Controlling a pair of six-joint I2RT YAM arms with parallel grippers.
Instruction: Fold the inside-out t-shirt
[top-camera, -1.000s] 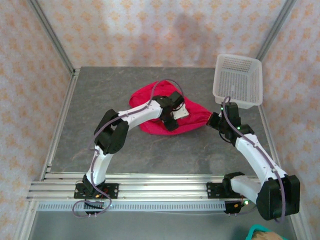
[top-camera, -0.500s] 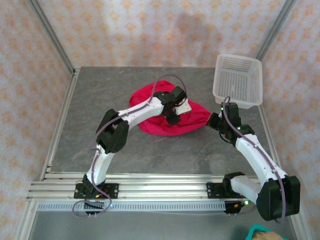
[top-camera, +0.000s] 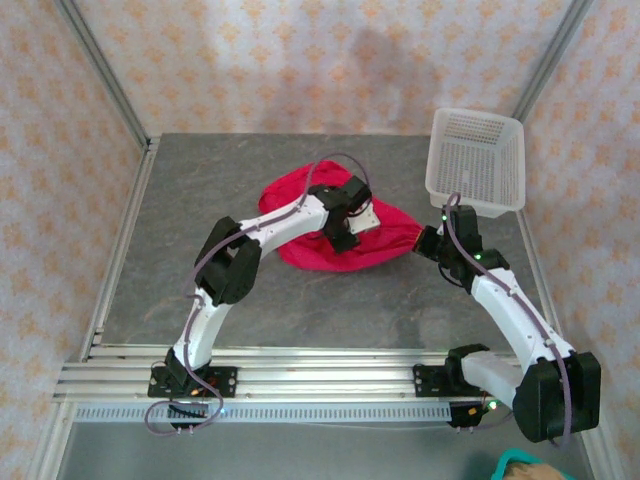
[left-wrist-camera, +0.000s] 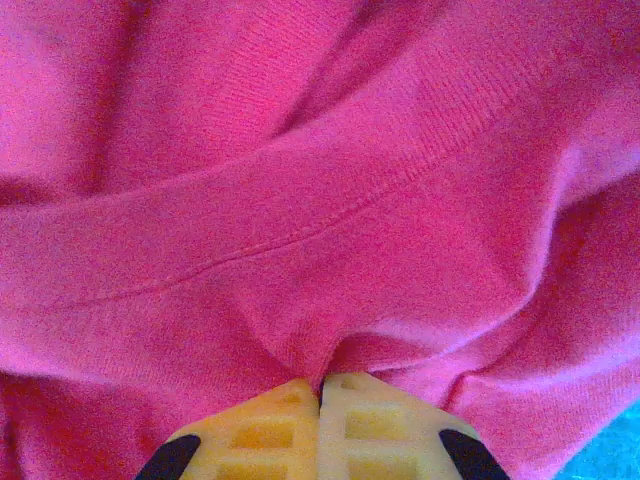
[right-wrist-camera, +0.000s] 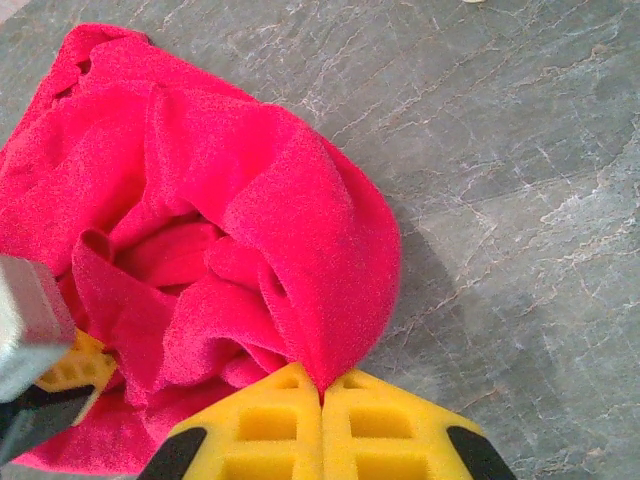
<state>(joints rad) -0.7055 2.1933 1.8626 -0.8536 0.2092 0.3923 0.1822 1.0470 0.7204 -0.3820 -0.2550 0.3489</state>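
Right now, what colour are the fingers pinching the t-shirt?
Yellow fingers, clearest in the right wrist view, pinching the t-shirt.

Even light, soft shadow beside t-shirt (right-wrist-camera: 210, 190)

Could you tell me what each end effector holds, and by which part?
Both grip the t-shirt: the left end effector pinches a fold near the heap's middle, the right end effector a fold at its right end.

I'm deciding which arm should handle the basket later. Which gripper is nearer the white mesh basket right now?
Right. The right gripper pinches the t-shirt at its right edge, just in front of the basket, by its near left corner. The left gripper is shut on the t-shirt's middle, farther left.
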